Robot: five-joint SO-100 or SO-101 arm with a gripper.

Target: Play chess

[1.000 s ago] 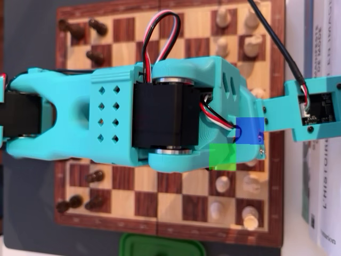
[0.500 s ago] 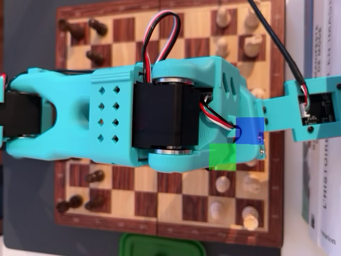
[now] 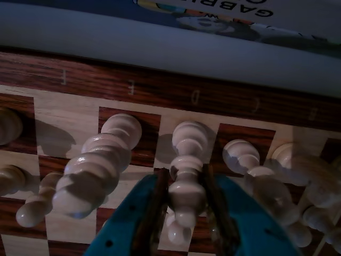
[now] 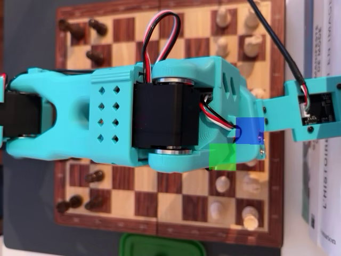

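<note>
In the wrist view the teal gripper comes up from the bottom edge with its two dark-lined fingers pressed against either side of a tall white chess piece, so the claw is clenched on that piece at its upper body; the piece's rounded base points toward the chessboard's dark wooden border, where faint file letters are stamped. This held piece stands on the back row, over the pale square just beside a dark one. To its left in that view a larger ribbed white piece leans across the frame, and farther left a small white pawn and another rounded white piece sit at the edge. To the right of the held piece stand another white piece and a blurred cluster of white pieces. Beyond the board's border lies a grey strip and a printed book cover. In the overhead view the teal arm stretches across the middle of the chessboard, hiding its central rows and the gripper's tips. Dark pieces stand along the board's left side and white pieces along its right. A green container pokes in below the board, and books lie past its right edge.
</note>
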